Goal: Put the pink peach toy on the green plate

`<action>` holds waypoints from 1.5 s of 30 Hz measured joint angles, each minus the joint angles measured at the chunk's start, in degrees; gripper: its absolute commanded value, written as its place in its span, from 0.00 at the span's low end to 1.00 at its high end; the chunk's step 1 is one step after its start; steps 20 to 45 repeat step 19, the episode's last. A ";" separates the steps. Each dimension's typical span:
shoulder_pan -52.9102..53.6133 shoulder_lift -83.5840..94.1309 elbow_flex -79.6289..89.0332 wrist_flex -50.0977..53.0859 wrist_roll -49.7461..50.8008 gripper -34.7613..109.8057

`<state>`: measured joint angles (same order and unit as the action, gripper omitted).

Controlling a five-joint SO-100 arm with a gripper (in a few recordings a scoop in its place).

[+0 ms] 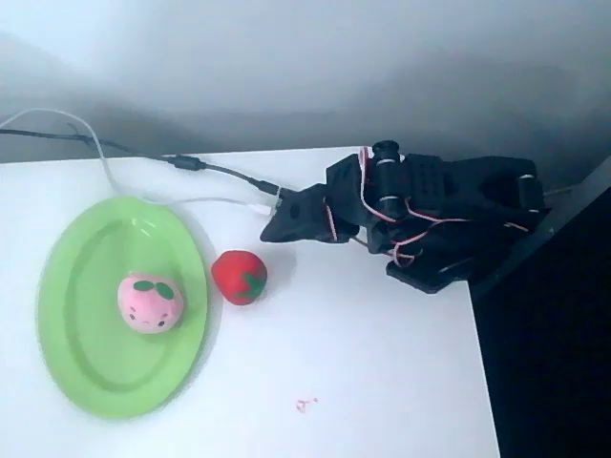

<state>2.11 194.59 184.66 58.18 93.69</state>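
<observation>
Seen from the overhead view, one green plate point(95, 372) lies on the white table point(363, 382), and it serves as the landmark here. It holds one thing: the pink peach toy point(150, 302), which sits inside the rim, toward the plate's right half, with its two green leaf patches on top and its small face turned down the picture. Just off the plate's right edge, on the bare table, sits one red strawberry toy point(239, 277) with green leaves; it is close to the rim, and whether it touches it I cannot tell. Farther right of the plate and a little higher in the picture, the black arm point(439, 219) lies folded low, and its pincer point(284, 224) points toward the plate, apart from both toys, gripping nothing; whether its fingers are parted or together cannot be told. Two thin cables run along the table above the plate.
</observation>
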 measured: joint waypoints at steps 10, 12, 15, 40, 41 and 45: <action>-3.78 0.09 0.00 12.83 -0.26 0.24; -3.78 0.09 0.00 13.71 -0.44 0.24; -4.13 0.09 0.00 14.15 -0.53 0.24; -5.62 0.09 0.00 14.15 -0.53 0.24; -5.62 0.09 0.00 14.15 -0.53 0.24; -5.62 0.09 0.00 14.15 -0.53 0.24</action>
